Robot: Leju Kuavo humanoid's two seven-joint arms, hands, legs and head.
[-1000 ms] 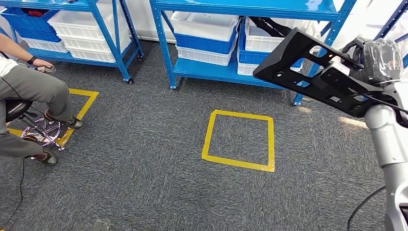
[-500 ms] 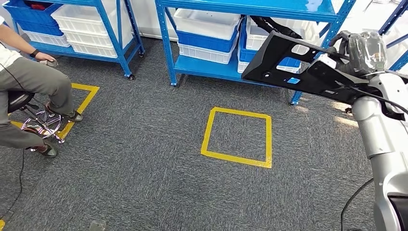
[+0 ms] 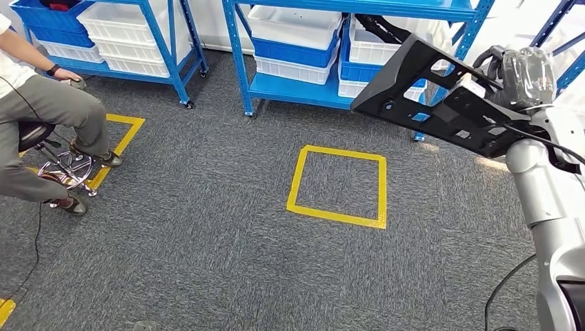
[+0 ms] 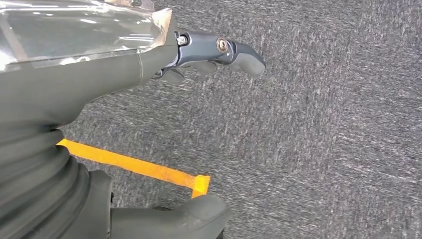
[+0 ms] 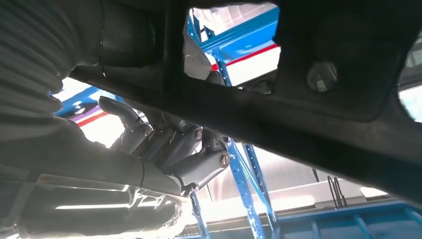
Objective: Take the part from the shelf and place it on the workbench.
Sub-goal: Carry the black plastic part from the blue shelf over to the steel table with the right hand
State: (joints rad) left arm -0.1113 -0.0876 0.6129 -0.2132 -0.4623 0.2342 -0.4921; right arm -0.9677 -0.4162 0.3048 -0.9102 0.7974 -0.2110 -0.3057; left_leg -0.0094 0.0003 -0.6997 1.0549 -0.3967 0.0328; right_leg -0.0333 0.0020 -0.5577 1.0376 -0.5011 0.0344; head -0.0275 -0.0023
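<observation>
Grey carpet (image 3: 207, 227) covers the floor, with a yellow tape square (image 3: 336, 185) stuck down near the middle and blue shelves (image 3: 359, 14) along the far wall, loaded with white and blue bins (image 3: 295, 34). At the left a person (image 3: 41, 117) sits on a wheeled stool (image 3: 65, 169). No workbench is in sight.

On the right, the right hand (image 3: 519, 74) grasps one end of the black part (image 3: 431, 96), a flat plate with cut-outs that juts out to the left, clear of the shelf and held in the air. The left hand (image 4: 209, 55) hangs over the carpet holding nothing, fingers nearly straight.

The main risk, as I judge it, is the long free end: held from one end only, the plate could sag or twist in the grasp, and while the robot turns, its tip could catch a shelf post. A slip would drop it on the floor.
</observation>
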